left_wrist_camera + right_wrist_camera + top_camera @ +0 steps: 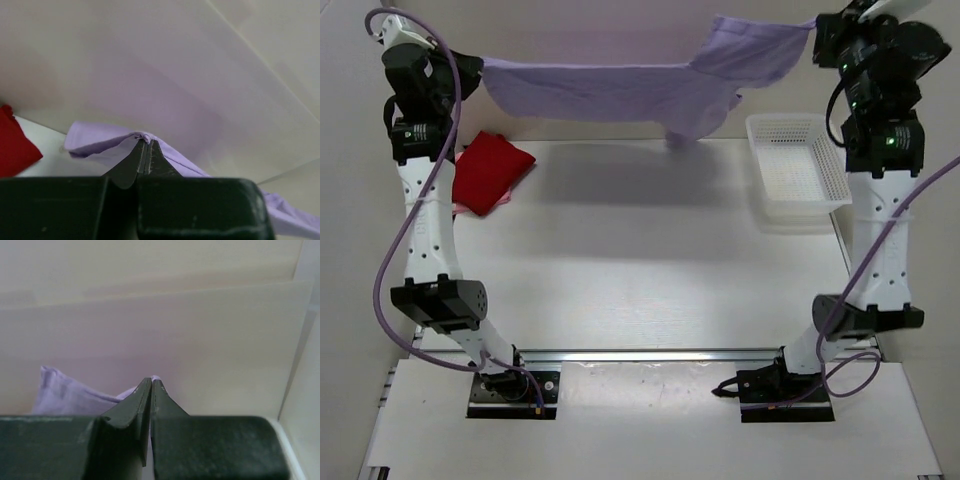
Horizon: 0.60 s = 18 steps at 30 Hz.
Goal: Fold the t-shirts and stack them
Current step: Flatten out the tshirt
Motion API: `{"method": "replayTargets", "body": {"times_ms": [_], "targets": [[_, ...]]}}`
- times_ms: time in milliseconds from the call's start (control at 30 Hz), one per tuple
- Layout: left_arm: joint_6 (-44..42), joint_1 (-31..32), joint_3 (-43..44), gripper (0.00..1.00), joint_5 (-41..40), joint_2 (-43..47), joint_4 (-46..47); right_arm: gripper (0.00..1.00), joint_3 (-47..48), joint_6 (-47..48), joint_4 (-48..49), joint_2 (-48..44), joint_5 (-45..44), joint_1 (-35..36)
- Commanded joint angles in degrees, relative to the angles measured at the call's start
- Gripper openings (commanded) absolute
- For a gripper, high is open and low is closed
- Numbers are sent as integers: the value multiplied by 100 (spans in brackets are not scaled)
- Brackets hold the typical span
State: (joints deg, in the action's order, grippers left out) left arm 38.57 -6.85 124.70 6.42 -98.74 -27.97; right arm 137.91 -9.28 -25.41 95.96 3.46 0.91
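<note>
A lavender purple t-shirt (620,88) hangs stretched in the air across the back of the table, held at both ends. My left gripper (478,66) is shut on its left end, and the cloth (100,142) bunches over the tips of that gripper (146,141). My right gripper (814,30) is shut on its right end, where a bit of purple cloth (65,395) shows at the closed tips of that gripper (152,380). A dark red t-shirt (492,168) lies folded at the table's left, on something pink (470,210) of which only an edge shows.
A white plastic mesh basket (795,170) stands at the back right of the table, beside the right arm. The table's white top (640,260) lies below the hanging shirt. Pale walls close off the back.
</note>
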Motion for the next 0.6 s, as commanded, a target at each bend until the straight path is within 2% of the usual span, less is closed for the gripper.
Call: {"method": "replayTargets", "body": {"times_ms": [0,100,133,167,233,267,300,367,467,567], "targets": [[-182,-106,-655,0,-149,407,11,0,-1269,268,-87,-462,-642,260],[-393,69,-1769,0,-482,1003,221,0,-3262,365,413,-1462,-1488,700],[-437,166,-2418,0,-562,1310,352,0,-4053,287,527,-1658,-1498,787],[-516,236,-2703,0,-632,1496,484,0,-4435,225,606,-2034,-1576,867],[-569,211,-4114,0,-756,2233,695,0,-6022,-143,590,-2781,-1551,946],[-535,228,-4469,0,-738,2593,757,0,-6413,-240,581,-2950,-1611,1094],[-543,167,-5247,0,-764,2779,818,0,-7113,-293,485,-3291,-1638,1192],[-482,1,-6253,0,-958,3419,854,0,-8040,-565,266,-3750,-1560,1288],[-341,-149,-7852,0,-809,3913,933,0,-9628,-942,-165,-4627,-1069,1367],[-367,-176,-8522,0,-528,3950,837,0,-10545,-1277,-595,-5331,-402,1351]]}}
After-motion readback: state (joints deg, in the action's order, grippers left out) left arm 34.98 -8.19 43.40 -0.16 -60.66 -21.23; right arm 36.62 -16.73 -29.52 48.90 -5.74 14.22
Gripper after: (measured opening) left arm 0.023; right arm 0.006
